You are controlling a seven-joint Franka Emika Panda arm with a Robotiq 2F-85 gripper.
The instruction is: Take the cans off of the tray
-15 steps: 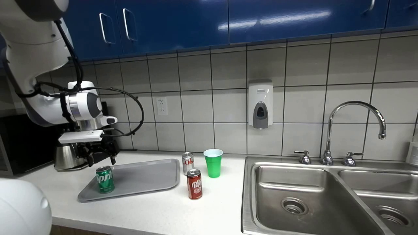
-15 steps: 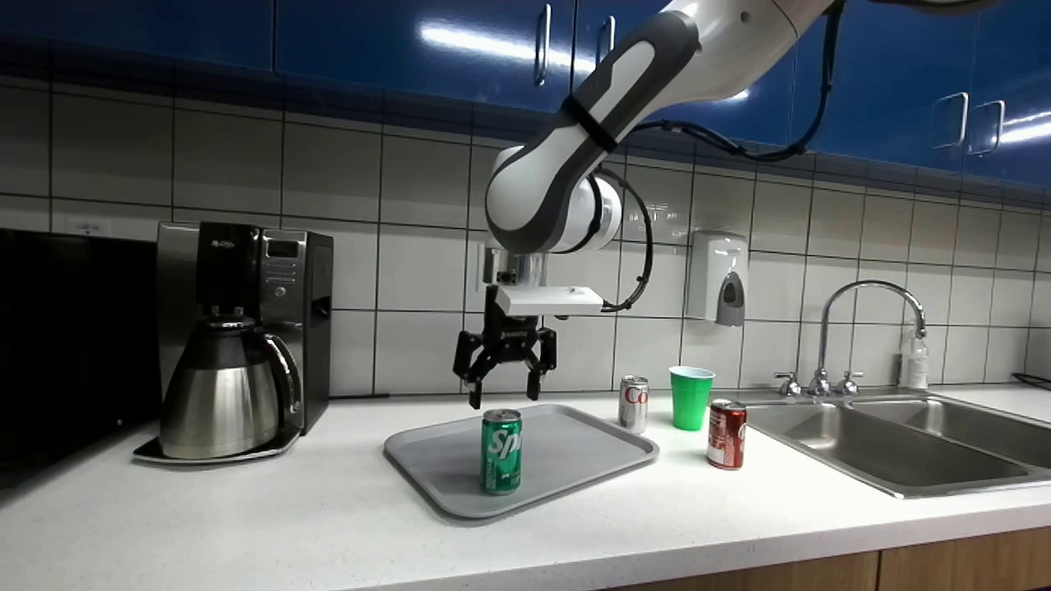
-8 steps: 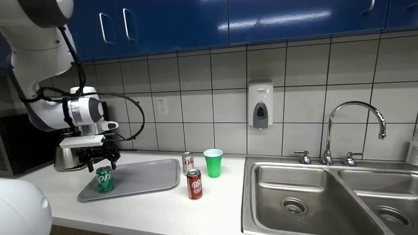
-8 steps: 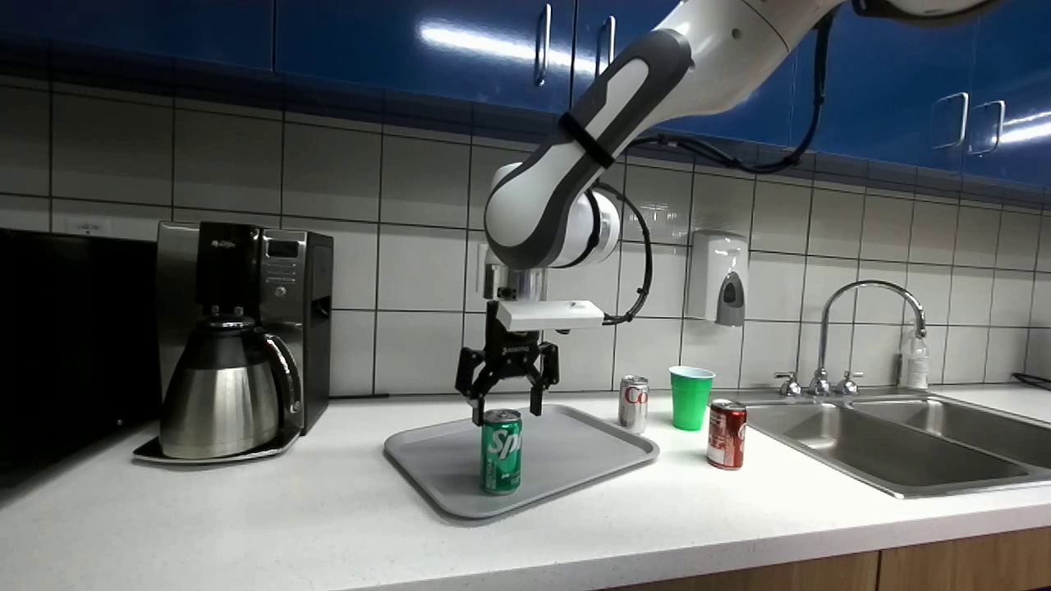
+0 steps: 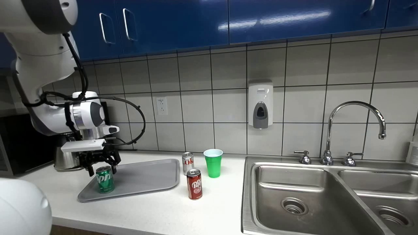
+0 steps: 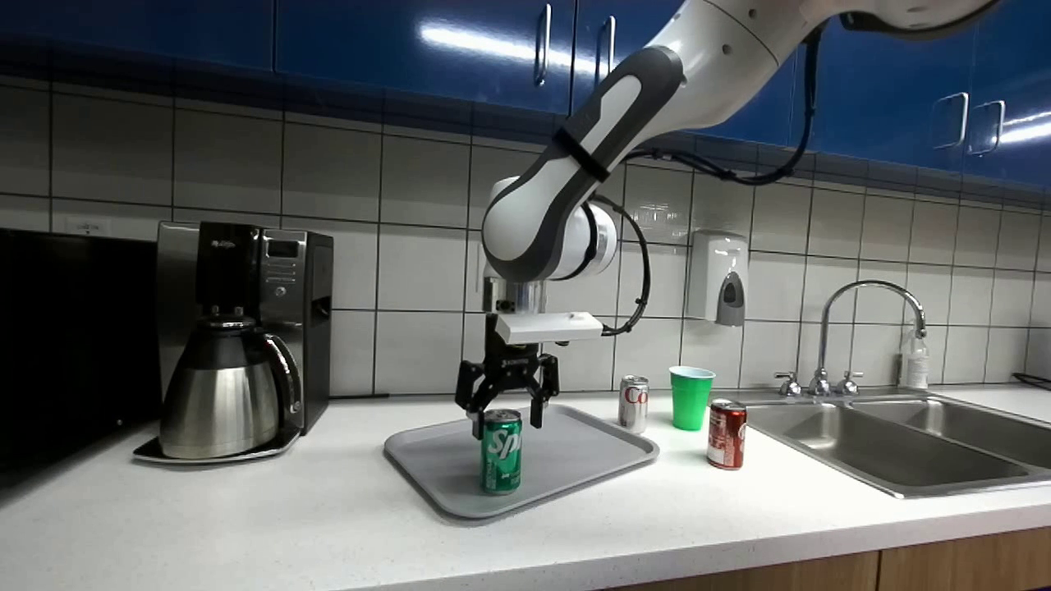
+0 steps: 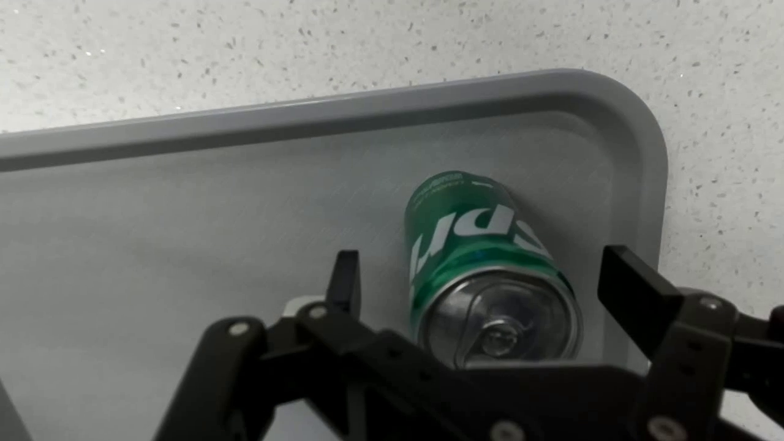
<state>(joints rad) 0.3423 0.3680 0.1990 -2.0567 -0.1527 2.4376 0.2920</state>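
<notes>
Wrist view: fingers (image 7: 346,282) wide apart, green can (image 7: 490,263) btwn them nr tray (image 7: 214,233) corner

The gripper (image 7: 481,251) points down, a finger each side of can; tray floor shows in the gap on both sides. Can stands upright on tray, nr a rounded corner, w/ a band of floor btwn it & the rim. Away from that corner, tray floor stretches on to the frame's edge. Past the rim: speckled counter (image 7: 184,55). In both exterior views the fingers end abt level w/ can's upper part, above the tray floor.

Off tray, upright on counter: silver can (image 5: 188,163), just beside tray's end rim, & red can (image 5: 195,186), btwn tray & sink (image 5: 249,195), w/ counter showing round it. A green cup (image 5: 214,166) stands nr silver can, toward the tiled wall (image 5: 196,107). Strip of counter runs btwn cup & sink rim, same btwn red can & sink rim.

In an exterior view the coffee maker (image 6: 283,312) stands on opp. side of tray, w/ counter btwn the two. Another strip of counter lies btwn tray's near rim & counter's front edge. The arm (image 6: 616,107) slants down from upper right of frame, in front of blue cupboards (image 6: 369,57); soap dispenser (image 6: 717,279) hangs on wall, well apart from gripper.
</notes>
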